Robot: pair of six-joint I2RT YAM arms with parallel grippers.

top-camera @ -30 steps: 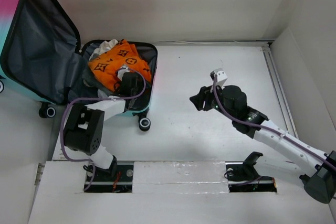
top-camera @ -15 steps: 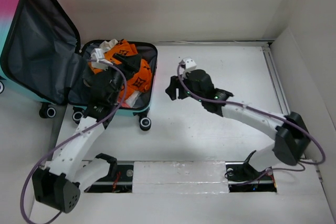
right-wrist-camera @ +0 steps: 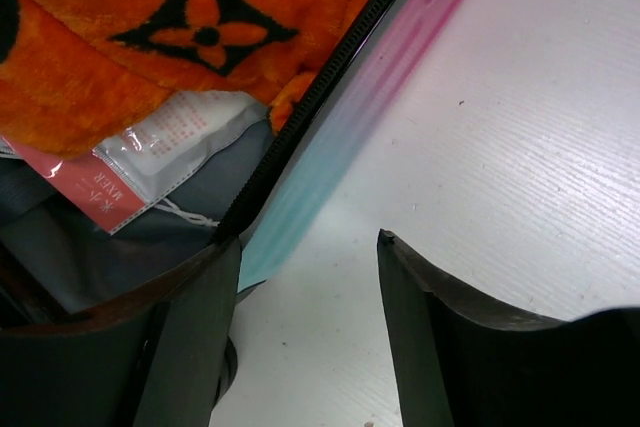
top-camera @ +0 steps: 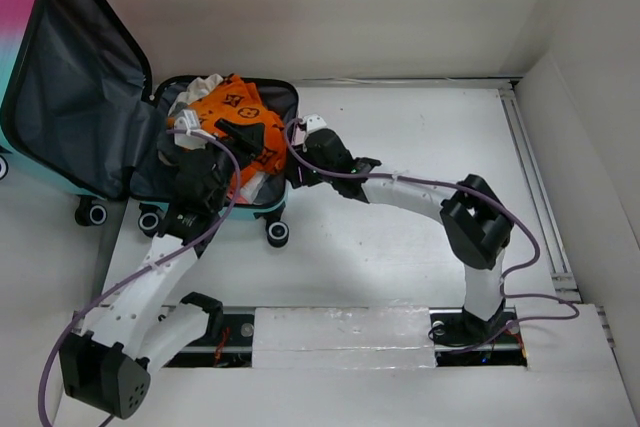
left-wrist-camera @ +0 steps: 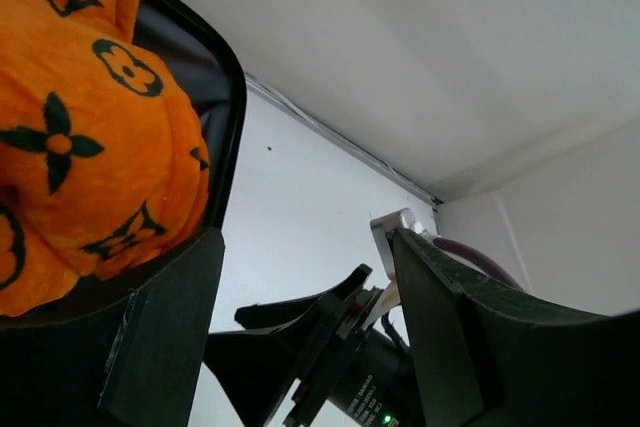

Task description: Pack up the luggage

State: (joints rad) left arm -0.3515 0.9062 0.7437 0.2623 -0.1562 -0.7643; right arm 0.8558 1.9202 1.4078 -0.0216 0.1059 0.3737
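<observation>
Left gripper [top-camera: 238, 137] hangs over the open half of the luggage [top-camera: 75, 87], just above the orange cloth [top-camera: 225, 102]. In the left wrist view its jaws stand apart with nothing between them [left-wrist-camera: 305, 247].

The luggage sits at the far-left corner of the worktop [top-camera: 420, 127]. Its lid is raised and leans left, showing dark lining inside and a pink-to-teal shell outside. The lower half lies flat on the worktop, with a black wheel [top-camera: 275, 235] at its near right corner. This half is filled with the orange cloth printed with black flower marks [left-wrist-camera: 80, 147], and a white garment [top-camera: 205, 85] lies at the far edge. In the right wrist view a clear packet with a pink label [right-wrist-camera: 150, 162] lies under the orange cloth, against the zip edge.

At the right wall of the luggage [right-wrist-camera: 340, 137] is the right gripper [top-camera: 290, 172]. Its jaws are spread and grip nothing [right-wrist-camera: 310, 247]; the left finger is over the rim and the right finger is over bare worktop.
</observation>
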